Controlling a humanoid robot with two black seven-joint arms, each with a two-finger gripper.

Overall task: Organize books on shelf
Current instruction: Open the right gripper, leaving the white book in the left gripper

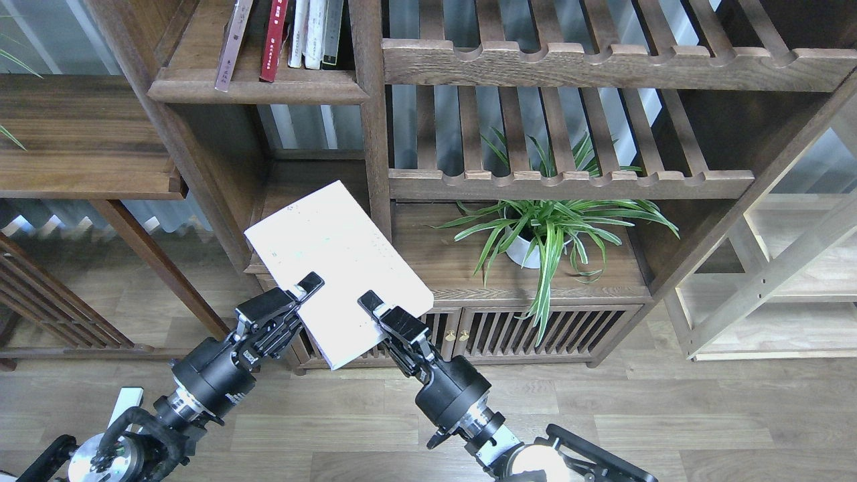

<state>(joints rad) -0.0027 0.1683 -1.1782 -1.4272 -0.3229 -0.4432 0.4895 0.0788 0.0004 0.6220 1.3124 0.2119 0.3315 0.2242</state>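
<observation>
1. Pale lavender-white book (335, 268) is held in the air in front of the bookcase, cover toward the camera, tilted; long axis runs from lower right (near corner) to upper left (far corner).
2. Left end effector (304, 286) sits on the book's near-left edge, one finger over the cover; it appears clamped onto the book.
3. Right end effector (370, 304) is on the near-right edge, upper finger lying on the cover; it too looks closed onto the book. Lower fingers of both are hidden beneath the book.
4. Key relation: the shelf (258, 87) carrying the row of books lies up and away from both end effectors, above the book's far corner. Left arm comes in on that side and is judged the nearer one.
5. Shelf contents: a leaning brownish book (231, 47) at the left, a red-spined book (273, 43) beside it, then pale-spined books (308, 33) and a dark-spined book (333, 33) against the upright post. Free board remains left of the leaning book.
6. The compartment directly behind the held book is largely hidden by it; cannot tell what it holds.
7. Slatted racks (569, 181) to the right hold nothing visible; a potted spider plant (549, 227) stands on the cabinet top below them.
8. Judgement: the book must rise and turn upright, spine outward, before it fits the row.
</observation>
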